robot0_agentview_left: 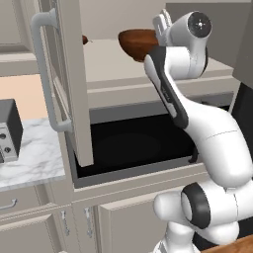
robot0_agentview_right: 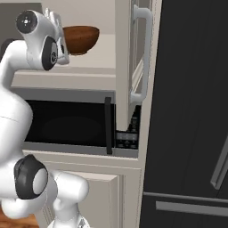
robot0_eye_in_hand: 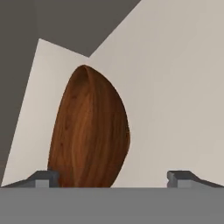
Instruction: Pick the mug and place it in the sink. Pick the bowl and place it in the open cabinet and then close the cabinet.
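Observation:
The dark reddish-brown wooden bowl (robot0_agentview_left: 138, 43) (robot0_agentview_right: 80, 39) rests on the shelf inside the open upper cabinet (robot0_agentview_left: 113, 62) (robot0_agentview_right: 98, 62). My gripper (robot0_agentview_left: 160, 23) (robot0_agentview_right: 59, 33) (robot0_eye_in_hand: 113, 179) is at the bowl's near side, open. In the hand view the bowl (robot0_eye_in_hand: 89, 131) stands just inside one of the fingertips (robot0_eye_in_hand: 43, 178), and the other is well apart from it. The cabinet door (robot0_agentview_left: 74, 84) (robot0_agentview_right: 127, 67) stands wide open. The mug and the sink are out of view.
A black built-in microwave (robot0_agentview_left: 133, 143) (robot0_agentview_right: 67, 124) sits under the cabinet. A small brown round object (robot0_agentview_left: 85, 39) lies deeper on the shelf. A toaster (robot0_agentview_left: 7, 131) stands on the marble counter (robot0_agentview_left: 34, 158) at the left. A tall black fridge (robot0_agentview_right: 191, 111) is on the right.

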{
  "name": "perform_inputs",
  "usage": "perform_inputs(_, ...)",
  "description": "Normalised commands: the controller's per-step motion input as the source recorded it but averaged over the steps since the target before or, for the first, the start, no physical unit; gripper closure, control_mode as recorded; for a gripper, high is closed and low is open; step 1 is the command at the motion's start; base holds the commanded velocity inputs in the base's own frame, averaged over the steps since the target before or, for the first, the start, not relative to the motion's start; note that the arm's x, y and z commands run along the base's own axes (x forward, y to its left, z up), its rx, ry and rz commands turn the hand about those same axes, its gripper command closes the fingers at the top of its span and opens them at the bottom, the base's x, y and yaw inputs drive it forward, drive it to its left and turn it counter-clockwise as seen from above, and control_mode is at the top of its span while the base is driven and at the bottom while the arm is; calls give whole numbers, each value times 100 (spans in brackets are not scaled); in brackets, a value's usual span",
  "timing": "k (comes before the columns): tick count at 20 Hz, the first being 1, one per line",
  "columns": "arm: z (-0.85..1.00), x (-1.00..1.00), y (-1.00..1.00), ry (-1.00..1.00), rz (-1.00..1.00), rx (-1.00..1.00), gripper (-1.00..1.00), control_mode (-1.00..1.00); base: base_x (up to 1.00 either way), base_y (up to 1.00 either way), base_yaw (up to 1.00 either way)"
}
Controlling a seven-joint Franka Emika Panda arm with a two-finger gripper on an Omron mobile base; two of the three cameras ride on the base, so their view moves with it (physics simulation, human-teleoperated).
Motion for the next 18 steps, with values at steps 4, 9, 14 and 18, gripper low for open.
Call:
perform_inputs(4,45,-91,-17,0,-1,9,-100,-100,0,0,0)
perform_inputs(9,39,-100,-17,0,-1,10,-100,-100,0,0,0)
perform_inputs(14,0,-100,-14,-25,0,0,-100,-100,0,0,0)
perform_inputs(18,0,-100,-17,-29,0,0,-100,-100,0,0,0)
